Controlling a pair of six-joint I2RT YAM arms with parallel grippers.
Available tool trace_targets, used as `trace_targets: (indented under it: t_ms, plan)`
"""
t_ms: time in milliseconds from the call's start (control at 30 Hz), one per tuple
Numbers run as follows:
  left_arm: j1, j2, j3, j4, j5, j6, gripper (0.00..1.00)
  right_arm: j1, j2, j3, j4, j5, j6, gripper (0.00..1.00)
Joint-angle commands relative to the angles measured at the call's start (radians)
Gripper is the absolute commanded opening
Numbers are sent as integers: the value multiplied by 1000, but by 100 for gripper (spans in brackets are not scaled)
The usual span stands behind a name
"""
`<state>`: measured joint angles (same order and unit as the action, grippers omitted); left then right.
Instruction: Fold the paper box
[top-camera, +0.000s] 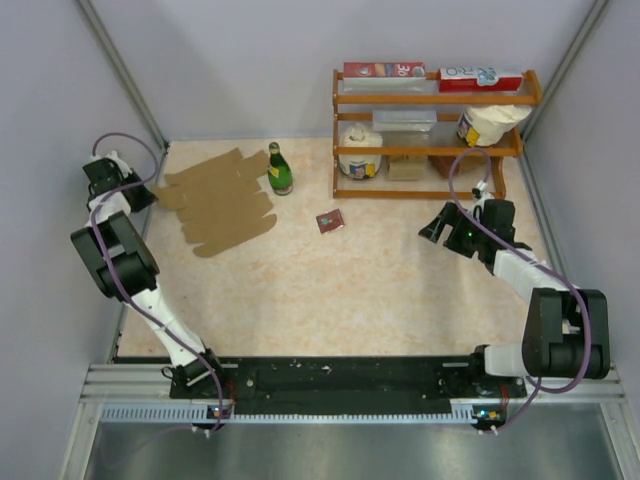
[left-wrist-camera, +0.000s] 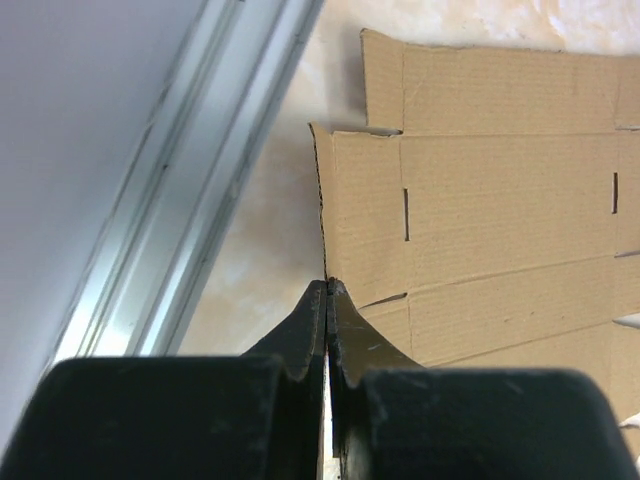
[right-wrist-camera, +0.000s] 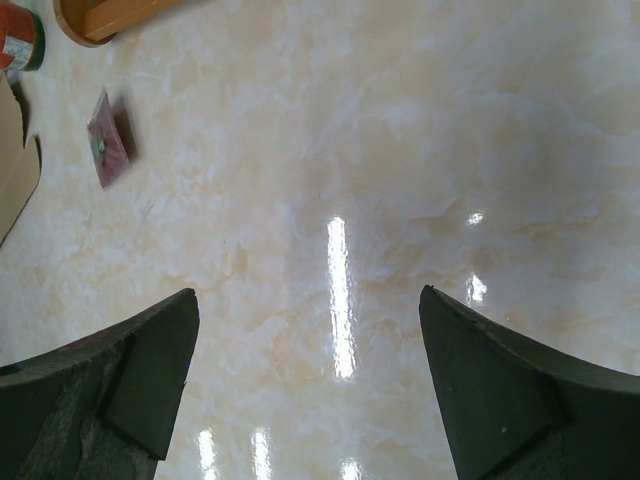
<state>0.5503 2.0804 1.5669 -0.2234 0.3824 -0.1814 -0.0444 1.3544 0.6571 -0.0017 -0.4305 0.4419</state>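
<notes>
The paper box (top-camera: 220, 200) is a flat sheet of plain brown cardboard with rounded flaps and cut slits, lying at the back left of the table. In the left wrist view the paper box (left-wrist-camera: 500, 200) fills the right half, and its left edge runs straight down to my left gripper (left-wrist-camera: 327, 287). That gripper (top-camera: 143, 196) is shut on nothing, its jaws together near the left wall. My right gripper (top-camera: 436, 226) hovers open over bare table at the right, far from the sheet. Nothing lies between its fingertips (right-wrist-camera: 310, 310).
A green bottle (top-camera: 279, 168) stands right beside the sheet's far right corner. A small dark-red square card (top-camera: 329, 221) (right-wrist-camera: 107, 150) lies mid-table. A wooden shelf (top-camera: 430, 130) with tubs and cartons stands at the back right. The metal wall rail (left-wrist-camera: 190, 200) runs close to my left gripper.
</notes>
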Motion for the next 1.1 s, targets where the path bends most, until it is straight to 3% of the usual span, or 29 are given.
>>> trace_targets:
  t_ms: [0,167,533,667,867,1067]
  plan:
    - [14,-134,-50,61,-160,11,0,-12,-41,32,25,9,-5,90]
    - [13,-195,-134,58,-203,19,0,-14,-44,30,32,-7,3,90]
    - [10,-331,-323,75,-139,-52,0,-14,-69,12,55,-28,20,89]
    - [11,-414,-387,59,-192,-78,0,-14,-74,6,65,-20,17,89]
    - [10,-539,-421,-63,-298,-112,0,-12,-80,4,81,-39,32,89]
    - [11,-712,-533,-122,-251,-145,0,-14,-81,-4,97,-53,49,89]
